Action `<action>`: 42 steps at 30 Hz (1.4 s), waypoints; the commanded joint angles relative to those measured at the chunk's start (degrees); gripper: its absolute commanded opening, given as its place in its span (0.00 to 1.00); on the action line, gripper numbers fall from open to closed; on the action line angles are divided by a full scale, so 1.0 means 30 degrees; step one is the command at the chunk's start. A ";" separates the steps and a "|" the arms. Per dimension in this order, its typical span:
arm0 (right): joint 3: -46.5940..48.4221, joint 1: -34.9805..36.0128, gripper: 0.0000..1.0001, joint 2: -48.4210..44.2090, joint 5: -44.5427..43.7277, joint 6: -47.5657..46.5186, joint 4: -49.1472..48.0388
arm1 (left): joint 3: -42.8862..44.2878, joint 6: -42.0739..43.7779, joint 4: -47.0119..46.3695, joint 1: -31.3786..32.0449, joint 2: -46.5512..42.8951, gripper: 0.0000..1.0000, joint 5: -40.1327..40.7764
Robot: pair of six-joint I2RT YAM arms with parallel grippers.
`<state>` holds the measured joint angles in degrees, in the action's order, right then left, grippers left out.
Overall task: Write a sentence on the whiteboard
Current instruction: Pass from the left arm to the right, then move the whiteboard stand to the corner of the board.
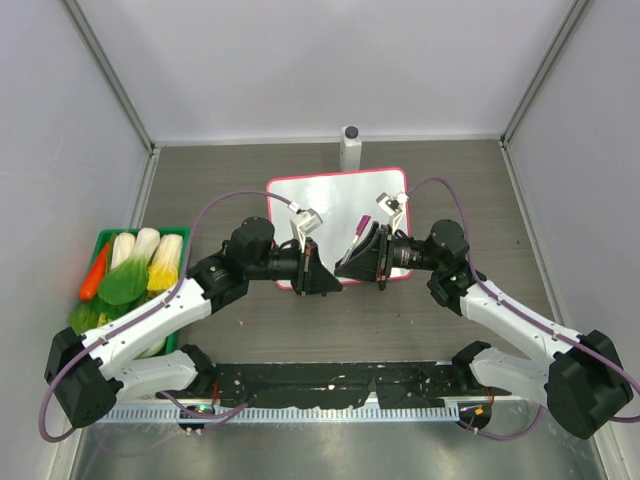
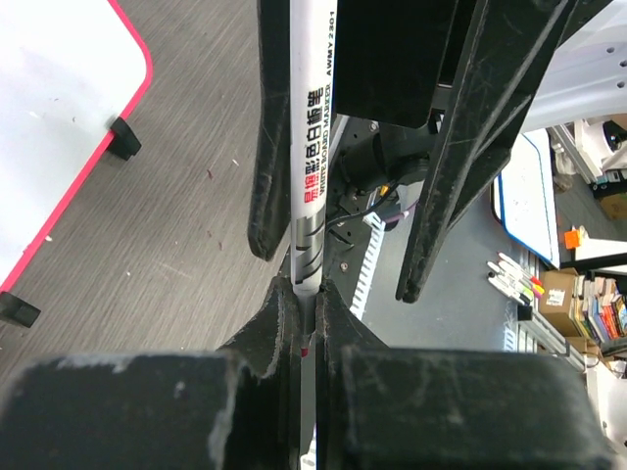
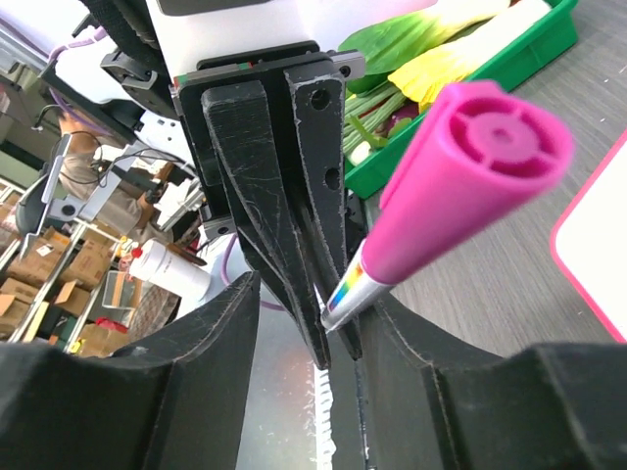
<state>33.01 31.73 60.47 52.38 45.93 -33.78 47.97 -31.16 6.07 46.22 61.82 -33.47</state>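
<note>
Grey bench (image 2: 186,196); left pincer (image 2: 306,304) clamps marker (image 2: 312,147), right pincer (image 3: 313,333) gapes around its barrel: off-centre closing could skew it.

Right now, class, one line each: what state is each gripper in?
Left gripper: shut on the whiteboard marker.
Right gripper: open, jaws either side of the marker's barrel, not clamped on it.

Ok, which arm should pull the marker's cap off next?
Right. The right gripper has open jaws on either side of the marker's barrel. The left gripper is shut on the whiteboard marker, so it is probably best left holding the barrel steady.
</note>
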 commanded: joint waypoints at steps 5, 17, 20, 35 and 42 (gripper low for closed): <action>-0.0253 0.0148 0.32 0.0001 0.0850 0.0276 -0.1396 | 0.0360 0.0366 -0.0908 -0.0054 -0.0070 0.00 -0.1088; -0.0458 0.0148 0.02 -0.0555 0.0119 -0.0630 0.0300 | 0.0008 0.0717 -0.0265 -0.0083 -0.0772 0.00 -0.0562; -0.0429 0.0148 0.01 -0.0995 -0.0233 -0.1188 0.1297 | 0.0066 0.1097 0.0582 -0.0083 -0.1153 0.00 0.0285; 0.0039 0.0148 0.01 -0.2924 -0.4037 -0.3440 0.5710 | -0.0635 0.0574 0.0999 -0.0083 -0.2384 0.78 0.3040; 0.0099 0.0118 0.01 -0.5125 -0.9927 -0.5056 1.0026 | -0.2335 -0.0892 -0.0617 -0.0083 -0.2941 0.93 0.5176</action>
<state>31.48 32.23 47.75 33.45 35.27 -10.66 43.24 -31.20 7.68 46.09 54.13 -23.44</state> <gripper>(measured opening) 0.174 0.923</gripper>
